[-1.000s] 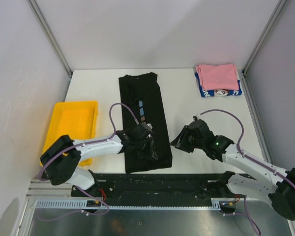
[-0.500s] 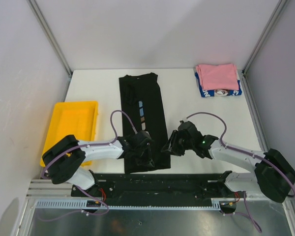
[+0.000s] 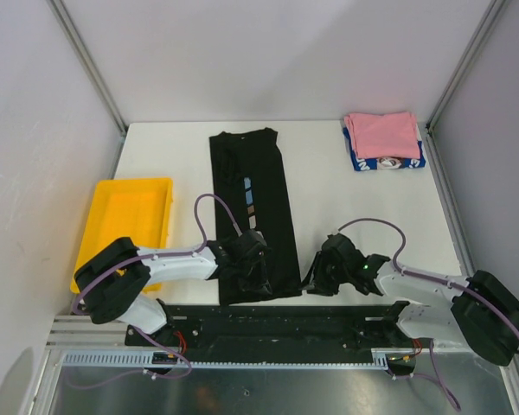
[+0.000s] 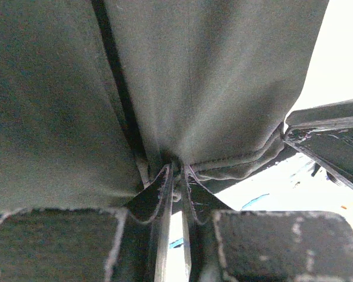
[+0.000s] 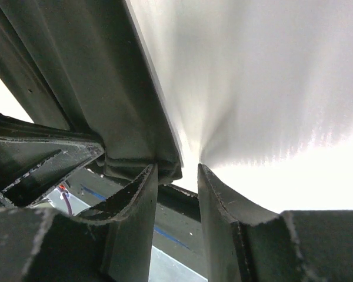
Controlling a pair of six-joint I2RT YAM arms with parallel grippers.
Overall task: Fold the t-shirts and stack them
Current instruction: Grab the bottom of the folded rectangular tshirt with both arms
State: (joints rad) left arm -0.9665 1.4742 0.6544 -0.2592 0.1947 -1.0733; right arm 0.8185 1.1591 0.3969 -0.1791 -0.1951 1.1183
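The black shirt (image 3: 253, 212) lies folded into a long strip in the middle of the table (image 3: 346, 199). It runs from near the far edge to the near edge, with its print facing up.

The left gripper (image 3: 256, 277) sits on the near end of the strip. In the left wrist view its jaws are pressed together and pinch a fold of the black shirt (image 4: 212, 88) just at the hem, and the cloth bunches at the left gripper (image 4: 175, 173).

The right gripper (image 3: 315, 278) rests low at the near edge, just beside the strip's near right corner. In the right wrist view its jaws are spread. The hem corner of the black shirt (image 5: 129, 117) meets the tip of one finger (image 5: 138, 197), and the right gripper (image 5: 177, 170) grips nothing.

The pink shirt (image 3: 382, 134) lies folded on the blue-and-white shirt (image 3: 389, 162) in the far right corner.

The tray (image 3: 125, 220) stands at the left edge.
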